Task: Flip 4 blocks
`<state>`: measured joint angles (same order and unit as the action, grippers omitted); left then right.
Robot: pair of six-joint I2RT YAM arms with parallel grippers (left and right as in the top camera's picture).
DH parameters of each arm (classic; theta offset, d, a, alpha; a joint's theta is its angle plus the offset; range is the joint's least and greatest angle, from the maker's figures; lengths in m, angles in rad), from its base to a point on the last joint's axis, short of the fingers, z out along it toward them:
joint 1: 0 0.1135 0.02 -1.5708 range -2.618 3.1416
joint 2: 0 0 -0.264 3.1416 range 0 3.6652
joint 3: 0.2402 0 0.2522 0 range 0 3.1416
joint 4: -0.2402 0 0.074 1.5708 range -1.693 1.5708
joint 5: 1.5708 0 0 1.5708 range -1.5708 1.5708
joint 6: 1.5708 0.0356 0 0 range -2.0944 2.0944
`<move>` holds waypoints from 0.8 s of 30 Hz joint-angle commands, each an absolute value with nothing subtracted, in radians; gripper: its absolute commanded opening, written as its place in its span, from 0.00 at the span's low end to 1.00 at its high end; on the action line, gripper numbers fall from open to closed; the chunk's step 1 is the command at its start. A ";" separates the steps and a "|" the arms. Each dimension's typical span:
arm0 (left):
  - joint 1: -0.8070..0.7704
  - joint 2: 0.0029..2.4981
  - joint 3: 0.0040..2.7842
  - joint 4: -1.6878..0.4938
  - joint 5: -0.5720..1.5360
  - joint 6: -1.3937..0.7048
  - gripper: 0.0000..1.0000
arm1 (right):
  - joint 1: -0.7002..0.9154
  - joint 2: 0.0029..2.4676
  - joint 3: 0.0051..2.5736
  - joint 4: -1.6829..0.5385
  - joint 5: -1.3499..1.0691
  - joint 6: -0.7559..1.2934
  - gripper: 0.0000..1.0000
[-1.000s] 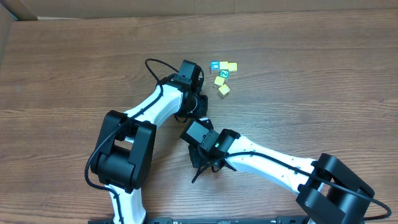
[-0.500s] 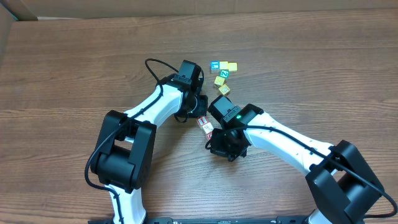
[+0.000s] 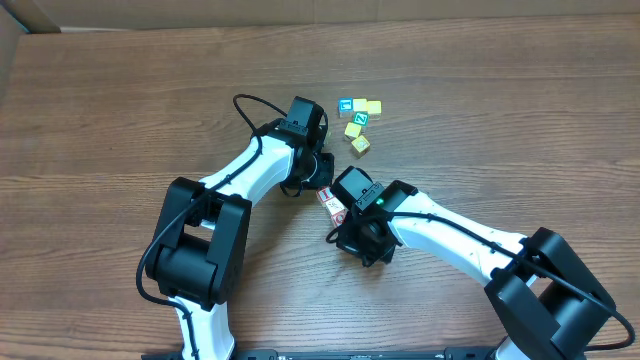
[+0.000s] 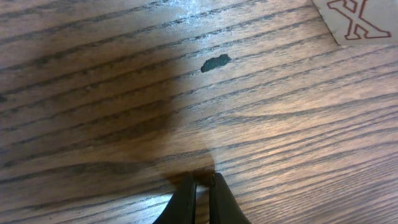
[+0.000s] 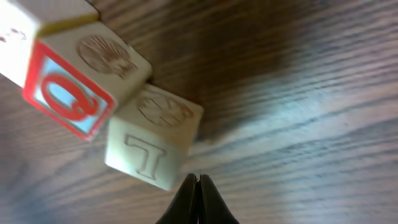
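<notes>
The left fingers point(image 4: 188, 200) are pressed together, empty, above the worktop point(image 4: 280, 124); an X block point(image 4: 360, 22) lies far right. The right fingers point(image 5: 189, 200), likewise closed and empty, sit just beside two blocks point(image 5: 152, 140).

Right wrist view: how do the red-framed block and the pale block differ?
The red-framed block bears a red printed letter; the pale block only an unpainted outline. The pale block lies nearer the right gripper than the red-framed block. Both are wooden cubes.
</notes>
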<state>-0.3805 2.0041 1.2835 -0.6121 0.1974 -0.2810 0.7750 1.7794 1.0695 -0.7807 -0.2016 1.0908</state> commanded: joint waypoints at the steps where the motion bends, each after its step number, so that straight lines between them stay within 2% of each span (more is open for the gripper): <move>1: -0.393 2.039 1.270 -0.625 0.184 -0.262 0.04 | 0.786 1.758 1.042 -0.762 -0.176 1.184 0.04; 24: -0.394 2.039 1.270 -0.625 0.211 -0.231 0.04 | 0.786 1.758 1.040 -0.689 -0.190 1.187 0.04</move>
